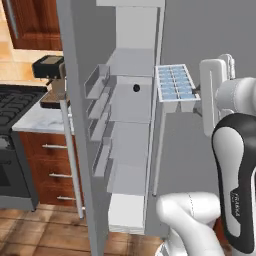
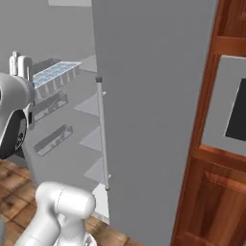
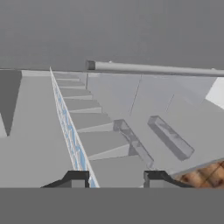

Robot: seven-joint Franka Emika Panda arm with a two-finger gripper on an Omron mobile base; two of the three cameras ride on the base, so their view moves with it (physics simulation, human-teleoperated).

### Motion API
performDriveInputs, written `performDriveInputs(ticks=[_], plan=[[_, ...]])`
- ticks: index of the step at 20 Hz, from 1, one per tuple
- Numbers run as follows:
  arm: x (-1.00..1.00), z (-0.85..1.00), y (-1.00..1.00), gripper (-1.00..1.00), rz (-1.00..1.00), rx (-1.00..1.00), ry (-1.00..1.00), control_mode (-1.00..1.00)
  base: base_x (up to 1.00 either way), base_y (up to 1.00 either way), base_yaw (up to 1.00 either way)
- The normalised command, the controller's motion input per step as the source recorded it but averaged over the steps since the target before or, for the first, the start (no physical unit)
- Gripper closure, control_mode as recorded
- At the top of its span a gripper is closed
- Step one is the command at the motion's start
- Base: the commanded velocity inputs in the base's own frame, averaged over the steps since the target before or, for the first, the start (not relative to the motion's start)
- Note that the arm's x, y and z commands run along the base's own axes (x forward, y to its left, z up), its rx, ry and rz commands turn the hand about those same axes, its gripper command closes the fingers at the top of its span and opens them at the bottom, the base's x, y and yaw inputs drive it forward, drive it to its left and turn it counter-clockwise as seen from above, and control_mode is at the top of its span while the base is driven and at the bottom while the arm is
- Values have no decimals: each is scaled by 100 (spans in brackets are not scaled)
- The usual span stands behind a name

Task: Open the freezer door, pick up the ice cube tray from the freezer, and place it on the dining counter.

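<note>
The ice cube tray (image 1: pixel 175 84), white with pale blue cells, hangs level in the air just outside the freezer (image 1: pixel 131 100), in front of the wider grey door (image 1: pixel 200 40). My gripper (image 1: pixel 196 104) is shut on the tray's right end. In the hand view the tray (image 3: pixel 70 131) runs edge-on away from my gripper (image 3: pixel 116 179), close to the left fingertip (image 3: pixel 76 178). From the right base camera the tray (image 2: pixel 55 73) floats by the shelves. The freezer door (image 1: pixel 75 125) stands wide open to the left, its bins (image 1: pixel 97 82) facing in. The dining counter is out of view.
The wider door's vertical handle (image 2: pixel 102 134) stands right beside the tray. A marble worktop (image 1: pixel 37 120) with a coffee machine (image 1: pixel 49 67) and a black stove (image 1: pixel 12 100) lie left of the open door. A wood cabinet with a wall oven (image 2: pixel 238 110) is at the right.
</note>
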Motion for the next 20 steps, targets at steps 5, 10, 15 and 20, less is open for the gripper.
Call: performDriveInputs(ticks=[5,10,15,20], plan=[[0,0,0,100,0,0,0,100,-94,-21,75],[0,0,0,100,0,0,0,100,-23,7,100],[0,0,0,100,0,0,0,100,-14,1,100],[0,0,0,100,0,0,0,100,-13,0,100]])
